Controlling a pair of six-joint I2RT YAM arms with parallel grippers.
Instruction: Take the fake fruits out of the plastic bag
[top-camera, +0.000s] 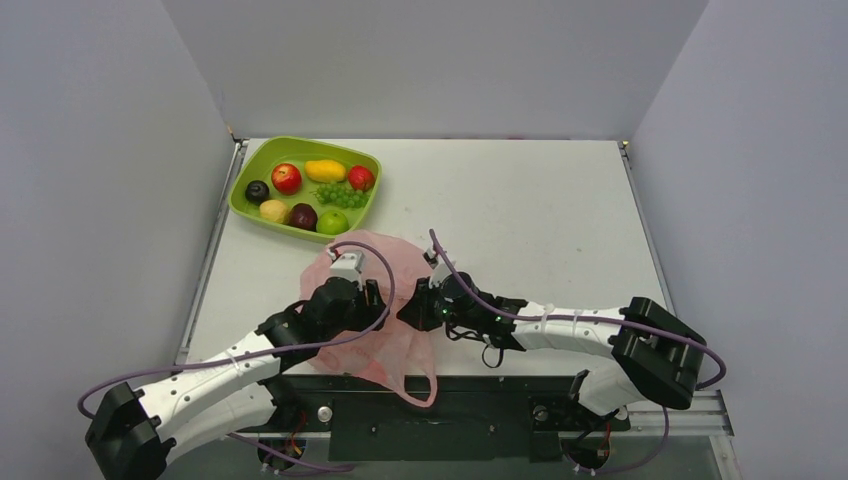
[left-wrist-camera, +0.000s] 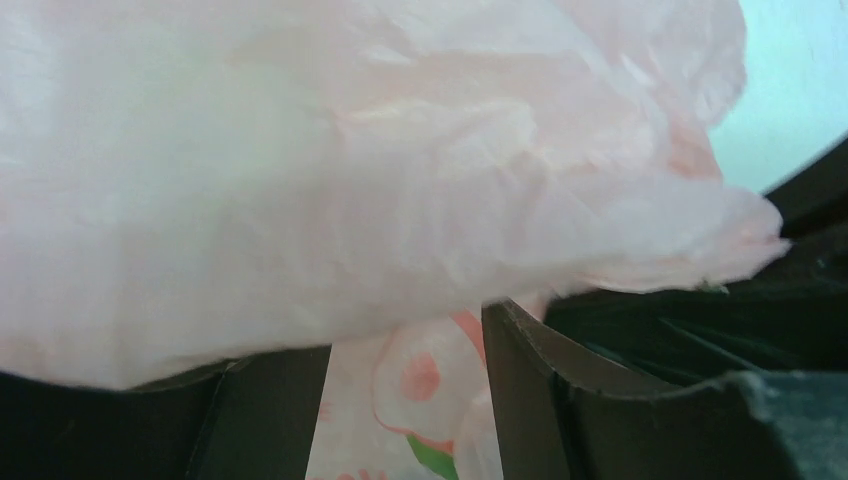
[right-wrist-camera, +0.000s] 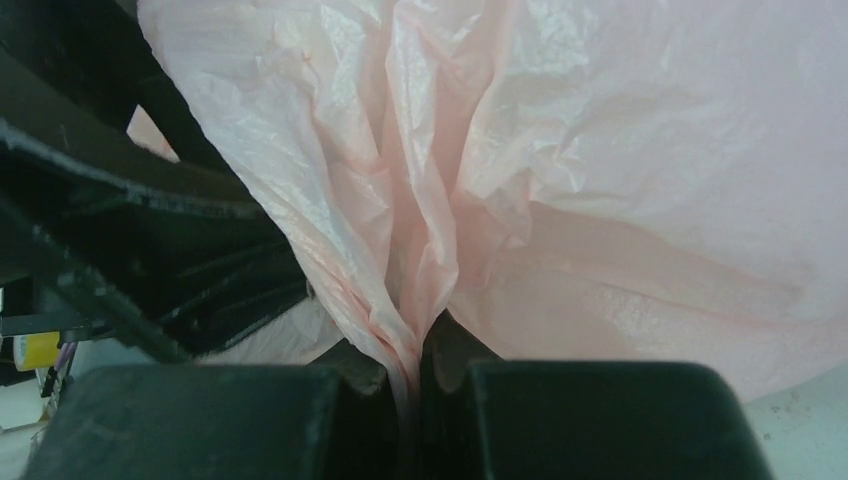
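The step in hand looks like a late search of the plastic bag (top-camera: 385, 345), which lies slumped at the near middle of the table (top-camera: 520, 210), between the two arms. The right claw (top-camera: 412, 308) is pinched tight on a gathered pleat of the film. The left claw (top-camera: 372, 300) stands at a middling width, with film bulging over and between its fingers (left-wrist-camera: 530, 390); I cannot tell whether it bites on anything. The fake fruits in view sit in the lime-green tray (top-camera: 310, 141) at the far left: plum (top-camera: 257, 191), lemon (top-camera: 274, 210), dark red fruit (top-camera: 303, 216), green apple (top-camera: 332, 221) and red apples (top-camera: 286, 178), beside a mango (top-camera: 325, 170) and grapes (top-camera: 340, 194). Whether any fruit is left inside the bag is hidden. The bag is thin, crinkly, translucent pink, with a loop handle trailing toward the near edge and a printed mark showing through, and I judge it will fold and slip rather than keep a shape. The fruits are smooth, glossy and rounded. The next move probably calls for holding the mouth up with the right pinch while the left claw feels inside for something hard and round.
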